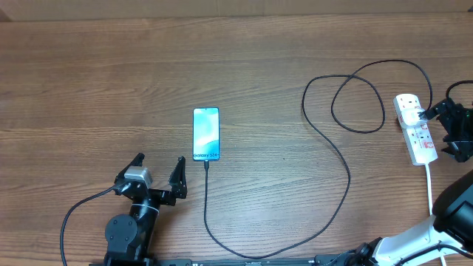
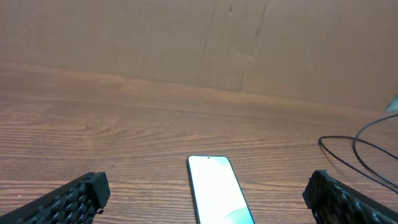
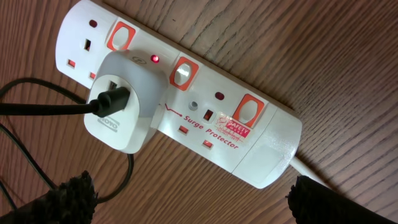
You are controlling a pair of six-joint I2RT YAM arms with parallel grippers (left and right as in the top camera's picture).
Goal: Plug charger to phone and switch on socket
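The phone (image 1: 206,134) lies flat at mid-table, screen lit blue, and shows as a bright slab (image 2: 217,193) in the left wrist view. The charger cable (image 1: 336,159) meets the phone's near short edge with its tip (image 1: 206,165), then runs right and loops toward the socket (image 1: 414,127). My left gripper (image 1: 159,171) stands open just left of and below the phone, fingers (image 2: 74,199) wide apart. My right gripper (image 1: 447,131) hovers open over the socket (image 3: 186,93). A white adapter (image 3: 121,106) with the black cable plug sits in it, and a small red light (image 3: 154,59) glows beside it.
The socket's white cord (image 1: 431,185) runs toward the right arm's white base (image 1: 436,236). A brown cardboard wall (image 2: 199,37) closes the table's far side. The left arm's own black lead (image 1: 74,214) curves at the front left.
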